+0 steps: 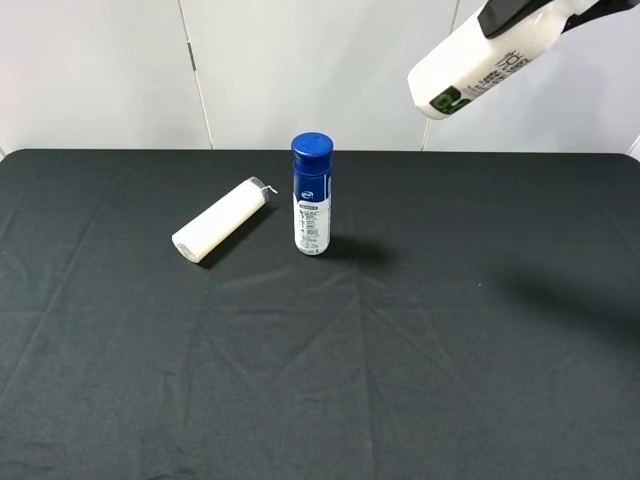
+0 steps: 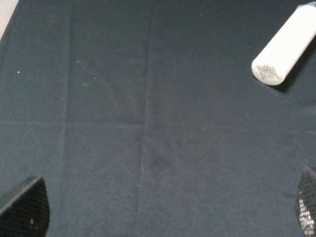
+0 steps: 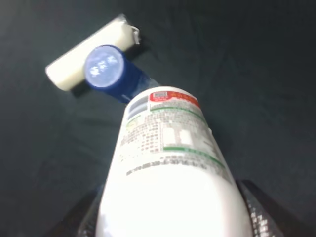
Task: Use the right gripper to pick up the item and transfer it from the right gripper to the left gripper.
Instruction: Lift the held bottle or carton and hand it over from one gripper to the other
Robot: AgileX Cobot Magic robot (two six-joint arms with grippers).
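At upper right the right gripper [image 1: 512, 16] clamps the item [image 1: 470, 62]; the left gripper [image 2: 165, 217], seemingly spread wide, should take its free end.

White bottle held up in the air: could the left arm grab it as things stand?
Probably yes. The right gripper holds the white bottle by one end, so its other end juts out bare in open air, and the left gripper is open and empty.

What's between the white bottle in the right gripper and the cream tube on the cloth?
The blue-capped bottle, standing upright near the tube. The exterior high and right wrist views both show it in line with the held white bottle.
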